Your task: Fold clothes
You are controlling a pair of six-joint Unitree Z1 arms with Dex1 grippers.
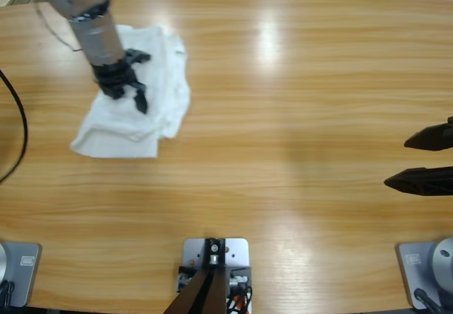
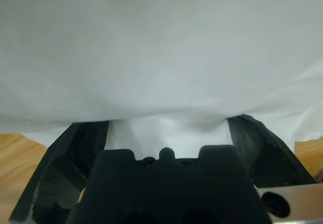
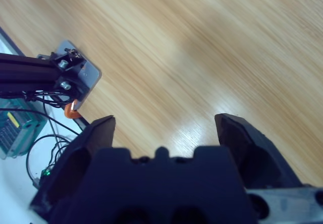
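White T-shirt (image 1: 159,95) is lying bunched and roughly folded on the wooden desk (image 1: 297,116), toward its far left part in the high view. Left arm (image 1: 92,24) is coming in from the upper left corner and reaching down onto the cloth. Left end effector (image 1: 136,80) is sitting over the middle of the shirt with its jaws spread apart; in the left wrist view the white fabric (image 2: 161,57) is filling almost everything ahead of the end effector (image 2: 166,125), and cloth is lying between the two jaws, but they are not closing on it. Right end effector (image 1: 428,160) is showing at the right edge of the high view, well apart from the shirt, jaws spread wide. Right wrist view is showing only bare desk wood (image 3: 202,57) between the jaws.
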